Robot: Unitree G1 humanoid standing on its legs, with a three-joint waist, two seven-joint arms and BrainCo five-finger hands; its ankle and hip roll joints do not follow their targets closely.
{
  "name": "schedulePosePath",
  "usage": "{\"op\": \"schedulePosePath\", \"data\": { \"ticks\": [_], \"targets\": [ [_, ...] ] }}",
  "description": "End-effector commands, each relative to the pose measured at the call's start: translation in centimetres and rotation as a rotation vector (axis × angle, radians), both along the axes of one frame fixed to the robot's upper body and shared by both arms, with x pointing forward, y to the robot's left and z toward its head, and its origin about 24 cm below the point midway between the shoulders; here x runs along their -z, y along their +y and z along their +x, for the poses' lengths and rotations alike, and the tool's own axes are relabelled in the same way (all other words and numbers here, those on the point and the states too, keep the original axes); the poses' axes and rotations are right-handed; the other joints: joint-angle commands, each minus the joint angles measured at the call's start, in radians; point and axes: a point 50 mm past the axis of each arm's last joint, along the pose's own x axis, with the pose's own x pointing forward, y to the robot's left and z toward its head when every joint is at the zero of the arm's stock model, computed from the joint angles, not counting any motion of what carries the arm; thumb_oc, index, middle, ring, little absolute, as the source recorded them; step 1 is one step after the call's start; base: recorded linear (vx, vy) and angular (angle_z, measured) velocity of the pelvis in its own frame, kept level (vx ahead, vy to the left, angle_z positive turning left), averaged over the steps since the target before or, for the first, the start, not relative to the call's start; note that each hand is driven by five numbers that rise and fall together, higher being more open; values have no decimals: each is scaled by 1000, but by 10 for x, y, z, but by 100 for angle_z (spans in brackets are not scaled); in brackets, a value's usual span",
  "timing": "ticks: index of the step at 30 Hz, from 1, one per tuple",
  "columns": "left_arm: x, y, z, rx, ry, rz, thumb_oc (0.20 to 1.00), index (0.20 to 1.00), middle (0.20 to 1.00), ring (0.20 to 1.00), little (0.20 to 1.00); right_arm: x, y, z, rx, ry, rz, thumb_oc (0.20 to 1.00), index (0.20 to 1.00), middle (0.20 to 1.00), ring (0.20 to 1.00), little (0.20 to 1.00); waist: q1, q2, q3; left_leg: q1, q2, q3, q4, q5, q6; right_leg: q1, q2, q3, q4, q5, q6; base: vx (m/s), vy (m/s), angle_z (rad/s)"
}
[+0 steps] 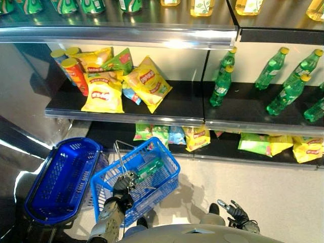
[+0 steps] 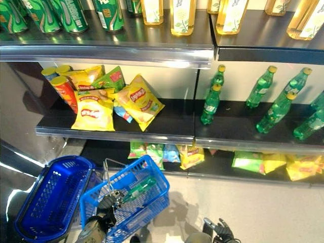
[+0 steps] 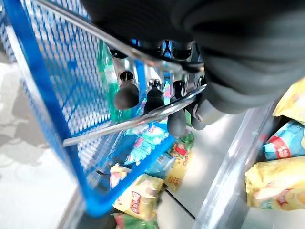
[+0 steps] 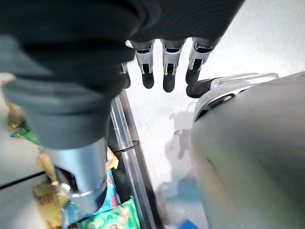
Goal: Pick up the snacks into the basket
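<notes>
Left hand [image 1: 125,183] curled round the wire handle [image 3: 138,121] of the blue basket [image 1: 164,174]; right hand [image 1: 237,212] idle, low at my right.

My left fingers wrap the handle, so the basket hangs from that hand with a green bottle [image 1: 149,169] lying inside. Right hand's fingers hang relaxed and straight, holding nothing. Snack bags [image 1: 147,83] sit piled on the middle shelf [image 1: 177,109], more bags [image 1: 195,136] on the shelf below. A darker blue basket [image 1: 61,179] sits just left of mine.
</notes>
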Motion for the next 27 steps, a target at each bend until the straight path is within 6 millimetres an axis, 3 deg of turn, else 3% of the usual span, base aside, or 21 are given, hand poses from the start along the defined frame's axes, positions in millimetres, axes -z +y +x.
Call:
{"op": "schedulePosePath", "data": {
  "ticks": [1,2,4,5,7,8,9,10,18,20,21,22,23,24,25,27],
  "targets": [
    [-60,-1,48,26,-389,3,200,200,200,200,200,-7,2,19,-51,-67,-21,1000,1000,1000,1000,1000,14,29,14,14,-1,-29,-27,-23,70,-6,-46,-74,143,140,61,87,320,-79],
    [-60,-1,48,26,-389,2,200,200,200,200,200,-7,2,19,-52,-66,-22,1000,1000,1000,1000,1000,14,29,13,14,0,-29,-27,-25,70,-8,-47,-73,148,136,61,44,236,-66],
    [-61,2,47,10,-395,3,200,200,200,200,200,-8,5,22,-83,-78,-18,1000,1000,1000,1000,1000,-3,26,15,8,-6,-18,-27,-4,74,-56,52,-67,122,81,26,68,39,-46],
    [-61,3,47,0,-398,1,200,200,200,200,200,-6,5,20,-88,-67,-17,1000,1000,1000,1000,1000,1,32,15,24,2,-28,-27,-27,66,-49,81,-67,91,47,39,198,-29,-25],
    [-63,7,47,-20,-405,2,200,200,200,200,200,-6,6,19,-107,-63,-25,1000,1000,1000,1000,1000,-3,30,13,28,13,-27,-27,-27,55,-65,118,-73,10,33,27,138,-119,-19],
    [-63,9,47,-31,-408,2,200,200,200,200,200,-6,6,20,-110,-67,-26,1000,1000,1000,1000,1000,-17,19,14,21,13,-22,-27,-8,53,-81,131,-40,-28,49,6,98,-180,-9],
    [-63,10,48,-38,-407,3,200,200,200,200,200,-5,6,18,-110,-57,-24,1000,1000,1000,1000,1000,-22,13,13,24,14,-35,-27,-4,50,-66,168,24,-38,24,-1,150,-225,23],
    [-62,9,48,-51,-405,-9,200,200,200,200,200,-2,7,12,-118,-22,-27,1000,1000,1000,1000,1000,-12,5,3,28,18,-40,-27,1,44,-23,187,42,-62,16,-6,154,-149,43],
    [-65,4,54,-49,-420,-29,200,200,200,200,200,-2,-4,6,-89,2,-46,1000,1000,1000,1000,1000,-24,9,-17,29,39,-65,-27,5,33,-15,178,-13,9,-25,-9,112,-95,35],
    [-66,4,55,-33,-419,-25,200,200,200,200,200,-1,-5,5,-76,5,-46,1000,1000,1000,1000,1000,-22,-5,-3,-19,73,-67,127,7,6,27,186,-38,-2,-61,-35,117,-236,16],
    [-67,4,55,-29,-425,-30,200,200,200,200,200,-2,-5,6,-73,-3,-47,1000,1000,1000,1000,1000,-9,-17,17,-103,126,-67,311,100,-39,80,210,-56,-46,-69,-64,57,-225,33],
    [-67,4,55,-29,-425,-30,200,200,200,200,200,-2,-5,6,-73,-3,-47,1000,1000,1000,1000,1000,-11,-15,17,-107,129,-69,316,98,-40,81,212,-58,-48,-69,-65,31,-201,33],
    [-67,4,55,-29,-424,-34,200,200,200,200,200,-3,-5,8,-75,-12,-48,1000,1000,1000,1000,1000,1,-23,30,-161,154,-83,418,159,-61,98,222,-64,-63,-75,-84,16,-103,18],
    [-68,5,55,-32,-431,-34,200,200,200,200,200,-4,-4,11,-93,-21,-49,1000,1000,1000,1000,1000,13,-32,43,-191,157,-89,466,176,-71,115,220,-72,-83,-78,-91,50,-89,-4],
    [-68,4,56,-27,-434,-33,200,200,200,200,200,-4,-3,12,-109,-22,-52,1000,1000,1000,1000,1000,19,-34,47,-214,153,-105,460,182,-75,120,219,-70,-91,-78,-91,105,12,-15],
    [-66,6,53,-36,-422,-28,200,200,200,200,200,-4,-2,14,-159,-15,-65,1000,1000,1000,1000,1000,24,-38,32,-218,161,-91,326,158,-63,128,207,-60,-105,-72,-69,215,137,-12]
  ]
}}
